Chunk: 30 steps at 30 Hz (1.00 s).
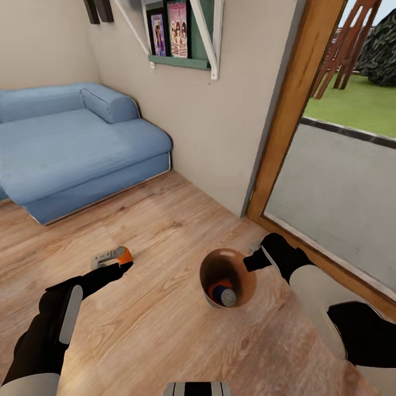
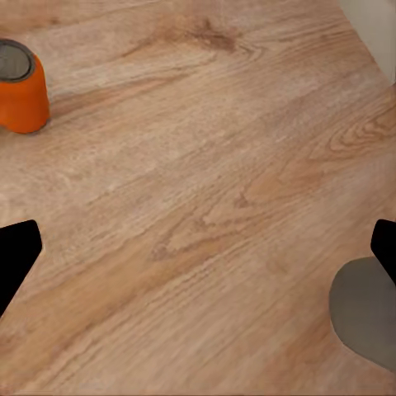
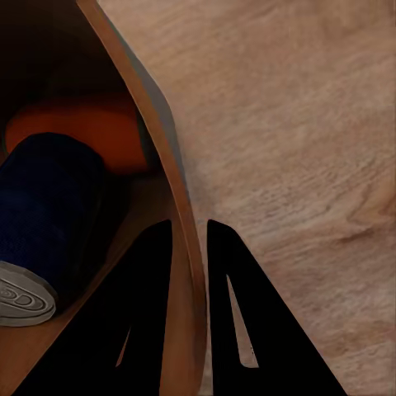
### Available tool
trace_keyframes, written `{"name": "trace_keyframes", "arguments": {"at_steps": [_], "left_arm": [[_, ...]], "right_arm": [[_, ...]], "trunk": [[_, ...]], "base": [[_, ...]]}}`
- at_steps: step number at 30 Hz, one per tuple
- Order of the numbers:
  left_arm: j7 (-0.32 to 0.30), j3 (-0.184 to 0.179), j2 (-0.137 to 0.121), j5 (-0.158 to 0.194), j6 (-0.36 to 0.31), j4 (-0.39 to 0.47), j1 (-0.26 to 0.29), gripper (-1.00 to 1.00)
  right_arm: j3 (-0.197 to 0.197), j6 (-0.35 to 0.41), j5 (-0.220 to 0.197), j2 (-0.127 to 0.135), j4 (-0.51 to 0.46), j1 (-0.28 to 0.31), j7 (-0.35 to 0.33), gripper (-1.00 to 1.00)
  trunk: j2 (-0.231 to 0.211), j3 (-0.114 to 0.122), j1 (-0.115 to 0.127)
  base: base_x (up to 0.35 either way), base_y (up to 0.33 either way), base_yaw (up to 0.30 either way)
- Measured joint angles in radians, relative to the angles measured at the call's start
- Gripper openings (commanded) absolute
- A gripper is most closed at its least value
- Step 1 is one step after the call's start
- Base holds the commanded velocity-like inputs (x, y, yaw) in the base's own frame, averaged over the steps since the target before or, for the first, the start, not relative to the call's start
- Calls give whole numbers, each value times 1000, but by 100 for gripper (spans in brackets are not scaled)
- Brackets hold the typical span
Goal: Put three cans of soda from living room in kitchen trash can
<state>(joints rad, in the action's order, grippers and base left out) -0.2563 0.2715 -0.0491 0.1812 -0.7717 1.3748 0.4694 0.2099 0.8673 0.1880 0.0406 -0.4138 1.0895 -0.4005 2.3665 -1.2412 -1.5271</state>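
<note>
warm wood floor (image 1: 165, 330) in the living room, blue sofa (image 1: 71, 148) behind. my right gripper (image 3: 188, 247) is clamped on the rim of the small tapered wood-lined bucket (image 1: 212, 300), which holds two soda cans (image 1: 223, 292). my left gripper (image 1: 118, 268) hangs spread wide beside a third orange can (image 2: 21, 87) on the floor. i judge that tilting the bucket could spill its cans.

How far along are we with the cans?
Two cans already lie inside the bucket. The right pincer is clamped on the bucket's rim. One orange can stands on the floor by the open left pincer; the kitchen trip remains.
</note>
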Motion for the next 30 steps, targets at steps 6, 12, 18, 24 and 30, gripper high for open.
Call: {"name": "trace_keyframes", "arguments": {"at_steps": [6,12,18,24,30], "left_arm": [[0,0,6,-1,0,0,0,100],[0,0,13,0,0,2,0,100],[0,0,14,0,0,3,0,100],[0,0,15,1,0,4,0,100],[0,0,17,1,0,5,0,100]], "right_arm": [[-2,2,3,0,1,-1,3,-100],[-2,3,-2,-2,0,-1,4,-100],[-1,1,2,1,0,-1,4,-100],[-1,1,0,0,1,-1,7,-100],[0,2,-2,0,1,-1,7,-100]], "trunk": [[0,0,0],[0,0,0],[0,0,0],[0,0,0],[0,0,0]], "base": [[286,0,258],[253,0,258],[172,0,258],[49,0,256],[6,0,252]]}}
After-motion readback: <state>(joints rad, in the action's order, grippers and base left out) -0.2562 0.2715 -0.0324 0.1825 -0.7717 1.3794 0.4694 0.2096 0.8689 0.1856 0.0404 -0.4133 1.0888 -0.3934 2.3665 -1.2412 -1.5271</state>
